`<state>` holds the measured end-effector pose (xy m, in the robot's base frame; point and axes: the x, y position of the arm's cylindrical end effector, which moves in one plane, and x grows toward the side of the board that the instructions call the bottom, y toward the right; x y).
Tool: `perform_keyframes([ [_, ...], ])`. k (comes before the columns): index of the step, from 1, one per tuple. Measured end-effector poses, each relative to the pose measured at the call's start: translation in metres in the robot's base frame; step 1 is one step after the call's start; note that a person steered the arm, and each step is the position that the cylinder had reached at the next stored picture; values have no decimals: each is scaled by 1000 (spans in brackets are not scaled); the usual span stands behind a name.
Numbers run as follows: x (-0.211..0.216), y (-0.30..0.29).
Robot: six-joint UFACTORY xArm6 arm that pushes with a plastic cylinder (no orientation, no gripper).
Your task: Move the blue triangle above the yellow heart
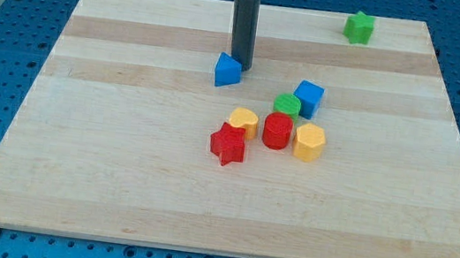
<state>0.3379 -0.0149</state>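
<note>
The blue triangle point(228, 71) lies on the wooden board, a little above and left of the block cluster. The yellow heart point(244, 121) sits below and slightly right of it, with a gap between them. My tip point(241, 65) stands just to the triangle's upper right, touching or almost touching its edge; the dark rod rises from there to the view's top.
A red star point(228, 144) touches the heart's lower left. A red cylinder point(278, 131), a yellow hexagon point(309, 143), a green cylinder point(287, 104) and a blue cube point(308, 97) cluster right of the heart. A green star point(359, 27) sits near the board's top right edge.
</note>
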Motion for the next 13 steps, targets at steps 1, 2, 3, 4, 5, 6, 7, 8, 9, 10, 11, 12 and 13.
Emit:
perform_keyframes([
  [1,-10,-14],
  [2,-2,-35],
  [3,26,-40],
  [4,38,-40],
  [5,41,-40],
  [6,49,-40],
  [7,49,-40],
  [8,52,-40],
  [9,54,-37],
  [10,57,-35],
  [11,56,-38],
  [12,55,-54],
  [13,55,-54],
])
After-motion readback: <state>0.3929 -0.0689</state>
